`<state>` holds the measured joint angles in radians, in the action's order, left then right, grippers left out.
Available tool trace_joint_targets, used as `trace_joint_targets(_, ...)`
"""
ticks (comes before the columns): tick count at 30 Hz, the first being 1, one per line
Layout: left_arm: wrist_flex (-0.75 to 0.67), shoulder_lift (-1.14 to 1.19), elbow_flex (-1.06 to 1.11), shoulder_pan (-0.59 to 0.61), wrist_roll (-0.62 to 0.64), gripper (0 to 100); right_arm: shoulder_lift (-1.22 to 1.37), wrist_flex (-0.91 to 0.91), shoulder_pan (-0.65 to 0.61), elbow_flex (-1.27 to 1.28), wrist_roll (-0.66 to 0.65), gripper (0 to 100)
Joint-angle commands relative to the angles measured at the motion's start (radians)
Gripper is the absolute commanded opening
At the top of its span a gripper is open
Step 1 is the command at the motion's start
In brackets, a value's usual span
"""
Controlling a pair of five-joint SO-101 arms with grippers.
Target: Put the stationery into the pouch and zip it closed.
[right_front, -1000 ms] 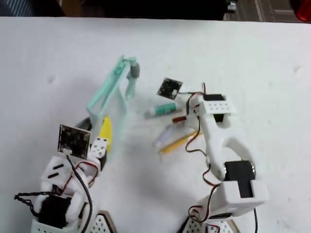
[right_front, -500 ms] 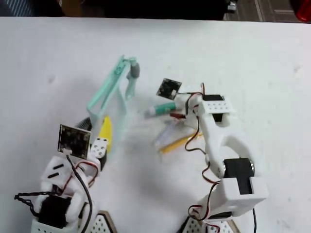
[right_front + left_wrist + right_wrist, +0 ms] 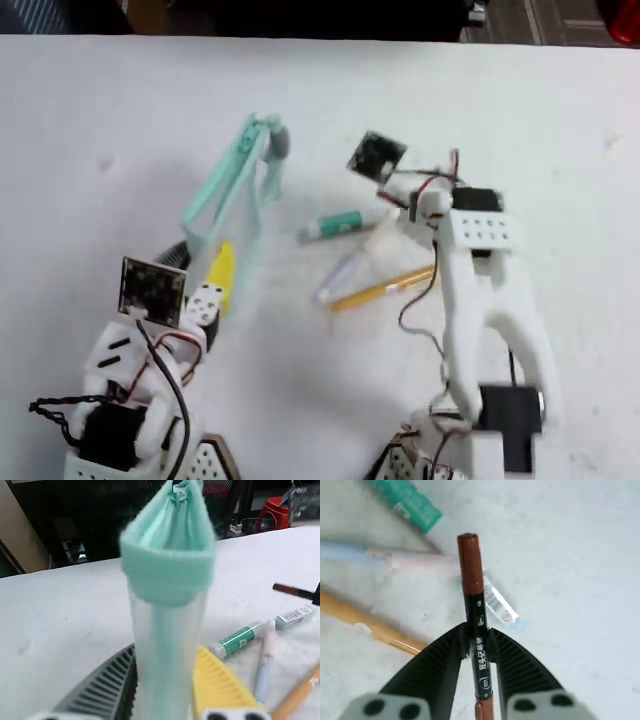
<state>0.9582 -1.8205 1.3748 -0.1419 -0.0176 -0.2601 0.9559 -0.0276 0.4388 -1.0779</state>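
Right gripper [image 3: 476, 630] is clamping a marker [image 3: 471, 575] by its black barrel, both dark ribbed fingers pressing its sides and the brown cap sticking out ahead of them. Seen from above, its white arm is stretching from five o'clock toward one o'clock of the table's middle.

Left gripper [image 3: 165, 652] is pinching the near end of the pouch [image 3: 167, 555] between a grey finger and a yellow one. That arm is sitting folded at seven o'clock, and the pouch is running away from it toward twelve o'clock, lying at ten o'clock from the middle.

At three o'clock of the pouch, a green-banded stick [image 3: 333, 225], a pastel pen [image 3: 350, 268] and a yellow pencil [image 3: 385, 290] are lying close together on the table [image 3: 520, 100], with the held marker just beside them.

The tabletop is showing as matte white, and a dark strip of room is running along its twelve o'clock edge. The pouch is showing clear plastic sides with soft mint fabric edging, and the pencil is looking glossy.
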Motion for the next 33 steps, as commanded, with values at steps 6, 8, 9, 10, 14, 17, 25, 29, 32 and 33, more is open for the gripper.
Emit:
trace_joint_targets(6,-0.023,0.007,-0.041,0.007,0.124,20,-0.515,0.130,-0.056,-0.390,0.512,1.7)
trace_joint_targets(8,-0.023,0.007,-0.043,0.005,0.124,20,-0.579,0.145,-0.145,-0.483,0.641,1.7)
trace_joint_targets(9,-0.023,0.007,-0.041,0.005,0.124,20,-0.598,0.147,-0.205,-0.525,0.694,1.7)
trace_joint_targets(10,-0.023,0.007,-0.040,0.005,0.124,20,-0.607,0.145,-0.269,-0.559,0.730,1.6)
trace_joint_targets(14,-0.023,0.007,-0.037,0.007,0.124,20,-0.587,0.134,-0.516,-0.654,0.809,1.6)
trace_joint_targets(17,-0.017,0.007,-0.031,0.007,0.123,20,-0.552,0.104,-0.656,-0.654,0.839,1.6)
trace_joint_targets(25,0.005,0.007,-0.028,0.007,0.123,20,-0.461,0.018,-0.765,-0.652,0.964,1.6)
trace_joint_targets(29,0.005,0.007,-0.028,0.007,0.123,20,-0.377,0.016,-0.766,-0.652,1.013,1.6)
trace_joint_targets(32,0.002,0.007,-0.028,0.007,0.123,20,-0.305,-0.008,-0.763,-0.651,1.011,1.6)
trace_joint_targets(33,0.002,0.007,-0.028,0.007,0.123,20,-0.275,-0.022,-0.760,-0.651,1.008,1.6)
